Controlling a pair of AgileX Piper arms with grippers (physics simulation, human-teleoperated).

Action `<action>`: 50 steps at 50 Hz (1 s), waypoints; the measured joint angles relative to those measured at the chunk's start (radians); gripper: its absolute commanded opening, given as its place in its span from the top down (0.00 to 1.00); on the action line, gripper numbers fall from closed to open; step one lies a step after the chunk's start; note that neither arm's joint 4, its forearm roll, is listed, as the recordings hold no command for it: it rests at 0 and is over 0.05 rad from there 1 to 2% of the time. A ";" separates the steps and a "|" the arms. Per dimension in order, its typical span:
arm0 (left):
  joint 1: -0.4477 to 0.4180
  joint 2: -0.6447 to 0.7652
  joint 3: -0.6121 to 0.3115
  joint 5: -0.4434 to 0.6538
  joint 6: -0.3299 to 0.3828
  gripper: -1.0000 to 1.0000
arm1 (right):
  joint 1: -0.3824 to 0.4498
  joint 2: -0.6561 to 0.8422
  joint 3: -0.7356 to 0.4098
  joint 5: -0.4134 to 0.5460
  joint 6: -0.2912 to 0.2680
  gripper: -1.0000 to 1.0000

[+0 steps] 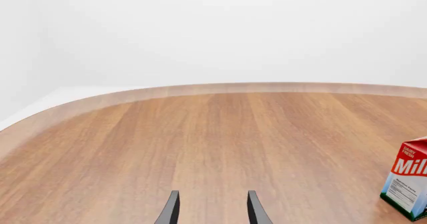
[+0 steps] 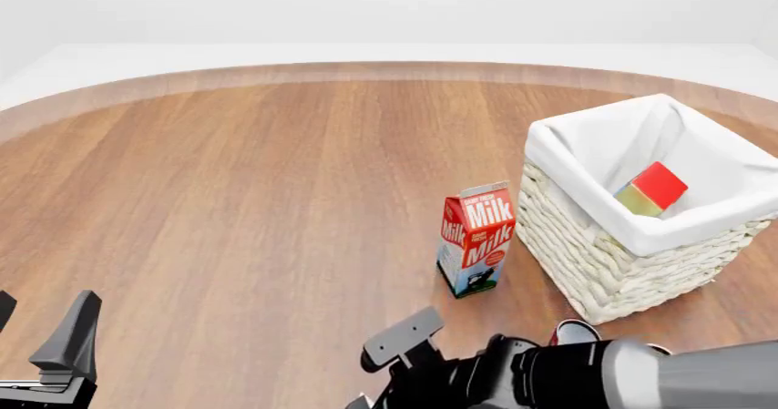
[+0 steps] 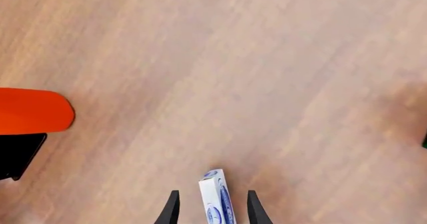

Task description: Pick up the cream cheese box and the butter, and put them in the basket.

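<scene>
Nearest, the right gripper (image 3: 210, 210) points down at the table, its dark fingers standing narrowly either side of the small white-and-blue cream cheese box (image 3: 216, 198); whether they pinch it I cannot tell. The left gripper (image 1: 210, 210) hangs parted with nothing between its fingers. Farther on stands an upright red-white milk carton (image 2: 476, 240). Just beside it sits the square cream woven wicker basket (image 2: 603, 261), cloth-lined, holding the red-ended butter box (image 2: 651, 189) tilted inside. The smooth wooden table (image 2: 243, 199) curves round against white walls.
</scene>
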 measured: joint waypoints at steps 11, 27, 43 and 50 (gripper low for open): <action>0.000 0.000 0.000 0.000 0.000 0.00 | 0.002 0.009 0.003 -0.012 0.003 0.00; 0.000 0.000 0.000 0.000 0.000 0.00 | 0.007 0.025 0.016 -0.037 0.012 0.00; 0.000 0.000 0.000 0.000 0.000 0.00 | 0.013 0.043 0.034 -0.066 0.025 0.00; 0.000 0.000 0.000 0.000 0.000 0.00 | 0.014 0.050 0.039 -0.077 0.028 0.00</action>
